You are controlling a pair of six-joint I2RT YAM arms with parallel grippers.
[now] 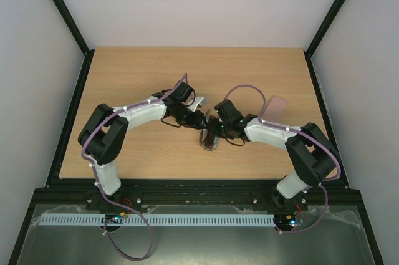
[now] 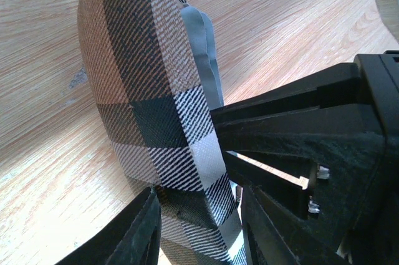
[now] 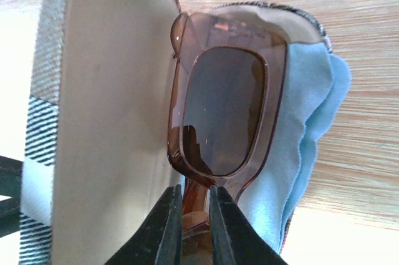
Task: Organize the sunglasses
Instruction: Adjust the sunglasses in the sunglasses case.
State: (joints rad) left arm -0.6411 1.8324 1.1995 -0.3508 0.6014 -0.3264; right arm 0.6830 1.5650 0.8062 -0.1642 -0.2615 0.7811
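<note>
Open plaid case (image 2: 156,109) in the middle of the wooden desk (image 1: 249,78), with a flat pink case (image 1: 278,105) off to its right.
The plaid case is checked in brown, black and white, and its raised lid is lined in plain cream. A pale blue cloth (image 3: 305,134) lies bunched in the other half and spills over the rim. The pink case sits apart from it, nearer the right-hand wall. White walls with dark corner posts close in the desk, and a white slotted strip (image 1: 187,220) runs along the near edge.
</note>
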